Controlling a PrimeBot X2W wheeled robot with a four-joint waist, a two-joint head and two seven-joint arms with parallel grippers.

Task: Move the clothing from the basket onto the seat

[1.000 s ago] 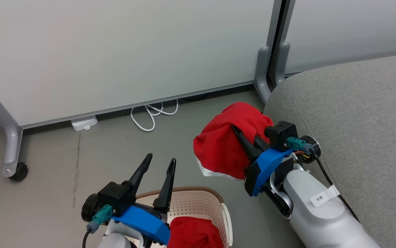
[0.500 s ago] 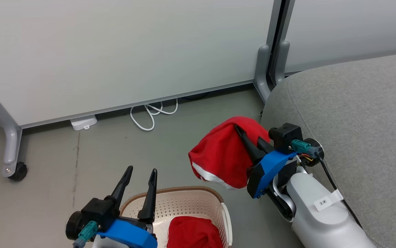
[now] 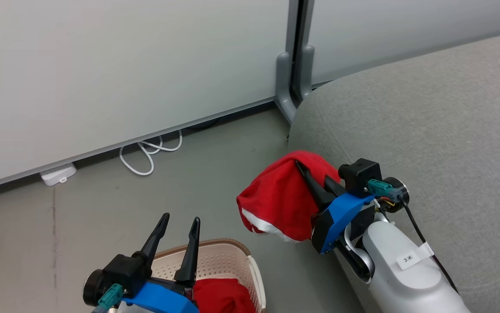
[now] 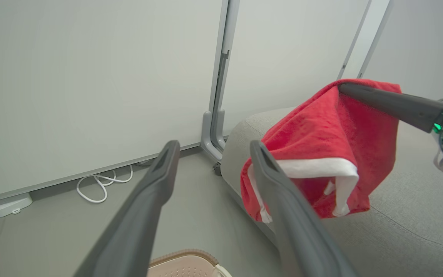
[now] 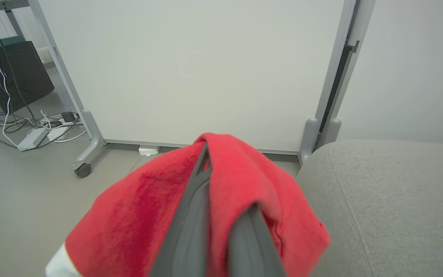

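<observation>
Right claw tight on fuzzy red garment beside rounded grey sofa; left claw spread.

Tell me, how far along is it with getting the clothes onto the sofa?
Done: nothing yet; no clothing lies on the visible part of the sofa. In hand: the right gripper is shut on one red garment, hanging at the sofa's edge. Left: set it down, then fetch the second red garment from the basket, near the open left gripper.

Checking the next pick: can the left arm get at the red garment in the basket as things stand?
Probably yes: the open left gripper hangs just above the basket, and nothing covers the red garment inside it.
</observation>
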